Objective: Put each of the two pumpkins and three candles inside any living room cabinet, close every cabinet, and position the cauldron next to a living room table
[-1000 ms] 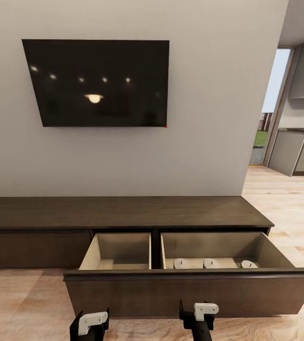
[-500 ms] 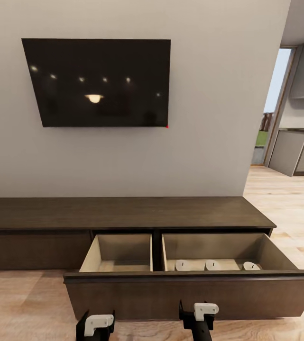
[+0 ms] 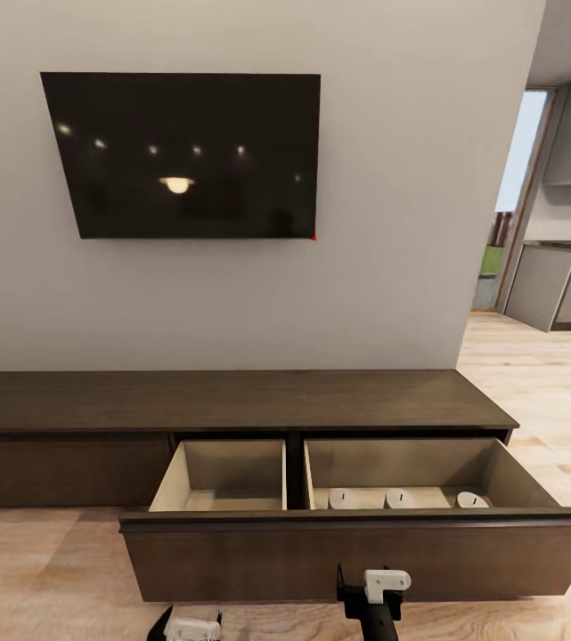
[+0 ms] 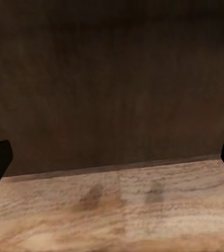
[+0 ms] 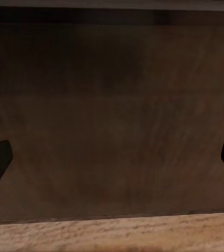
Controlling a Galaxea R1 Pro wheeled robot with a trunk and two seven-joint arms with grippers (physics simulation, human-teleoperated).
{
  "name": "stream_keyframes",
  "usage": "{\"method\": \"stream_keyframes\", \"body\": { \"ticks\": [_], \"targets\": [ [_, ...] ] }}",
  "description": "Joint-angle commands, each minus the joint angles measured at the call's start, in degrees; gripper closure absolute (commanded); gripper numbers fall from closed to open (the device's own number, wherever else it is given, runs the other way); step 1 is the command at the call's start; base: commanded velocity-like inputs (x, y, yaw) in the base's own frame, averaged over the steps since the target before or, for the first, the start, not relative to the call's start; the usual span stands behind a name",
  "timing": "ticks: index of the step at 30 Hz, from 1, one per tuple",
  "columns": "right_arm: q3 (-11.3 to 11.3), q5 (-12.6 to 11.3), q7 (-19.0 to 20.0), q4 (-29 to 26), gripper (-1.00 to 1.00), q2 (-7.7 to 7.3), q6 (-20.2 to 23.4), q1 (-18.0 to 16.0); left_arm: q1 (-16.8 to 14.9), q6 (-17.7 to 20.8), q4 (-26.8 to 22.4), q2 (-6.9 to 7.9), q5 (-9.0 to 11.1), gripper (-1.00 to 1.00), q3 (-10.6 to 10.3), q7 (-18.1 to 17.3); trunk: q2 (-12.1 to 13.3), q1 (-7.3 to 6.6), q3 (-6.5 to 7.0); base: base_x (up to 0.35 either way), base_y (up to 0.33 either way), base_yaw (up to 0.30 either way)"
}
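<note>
Head view: three candles lying in open cabinet drawer, right compartment; left tool and right tool spread wide, empty, facing drawer front. Pumpkins, closing, cauldron likely remaining.

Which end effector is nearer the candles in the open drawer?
Right. The right end effector is just in front of the drawer front, almost directly below the three candles. The left end effector sits lower and off to their left.
</note>
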Motion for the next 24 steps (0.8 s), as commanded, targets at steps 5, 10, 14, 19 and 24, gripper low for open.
{"method": "stream_keyframes", "body": {
  "ticks": [5,10,14,19,24],
  "targets": [
    [0.51,-0.48,-0.22,0.05,-1.0,0.0,-0.17,-0.04,-1.96,-0.19,0.42,-0.25,0.19,-1.0,-0.37,-0.04,-0.02,-0.01,-0.06,0.0,0.0,0.0],
    [0.51,-0.44,-0.22,0.1,-1.0,0.0,-0.18,-0.04,-3.82,-0.12,0.81,-0.3,0.4,-1.0,-0.2,-2.98,-0.02,-0.01,-0.06,0.0,0.0,0.0],
    [0.51,-0.42,-0.22,0.12,-1.0,0.01,-0.17,-0.04,-4.19,-0.11,1.38,-0.33,0.55,-1.0,-0.13,-3.68,-0.02,-0.01,-0.06,0.0,0.0,0.0],
    [0.51,-0.42,-0.22,0.13,-1.0,0.03,-0.17,-0.04,-5.46,-0.11,4.06,-0.42,0.77,-1.0,0.03,-3.87,-0.02,-0.01,-0.06,0.0,0.0,0.0],
    [0.51,-0.53,-0.22,0.18,-1.0,0.06,-0.12,-0.04,-6.43,-0.11,5.81,-0.41,0.85,-1.0,0.17,-3.91,-0.02,-0.01,-0.06,0.0,0.0,0.0]
  ]
}}
